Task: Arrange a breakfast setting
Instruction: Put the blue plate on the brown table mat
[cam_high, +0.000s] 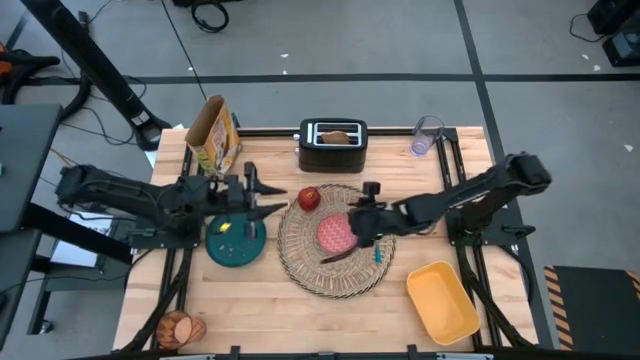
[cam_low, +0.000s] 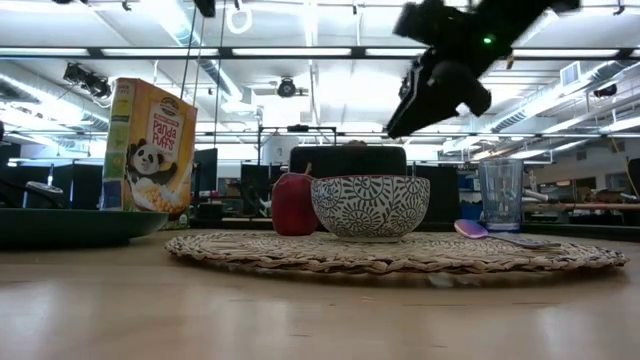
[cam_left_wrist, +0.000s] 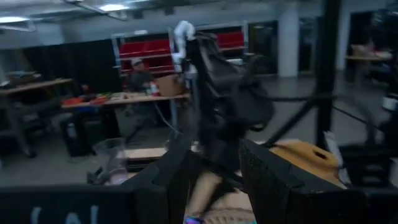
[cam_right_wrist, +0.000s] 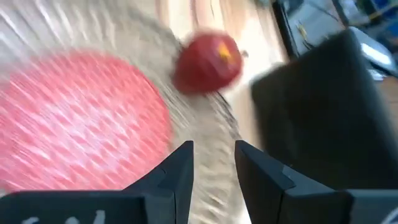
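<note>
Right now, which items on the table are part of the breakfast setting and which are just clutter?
In play: woven placemat, red bowl, apple, teal plate, blue spoon, toast.

Lying about: toaster, cereal box, clear cup, yellow bin.

A big round straw placemat (cam_high: 335, 252) lies in the middle of the wooden tabletop (cam_high: 290, 310). A small red bowl (cam_high: 336, 234) sits on the mat, and a red apple (cam_high: 309, 198) rests near the mat's edge. A blue spoon (cam_high: 378, 256) lies on the mat beside the bowl. The right claw (cam_high: 362, 222) hangs just over the bowl's side. The left claw (cam_high: 262, 196) hangs over a teal plate (cam_high: 236, 242) next to the mat. A black toaster (cam_high: 333, 145) holds toast (cam_high: 338, 137). A cereal box (cam_high: 213, 137) stands nearby, and a yellow tub (cam_high: 443, 301) sits at a corner.
</note>
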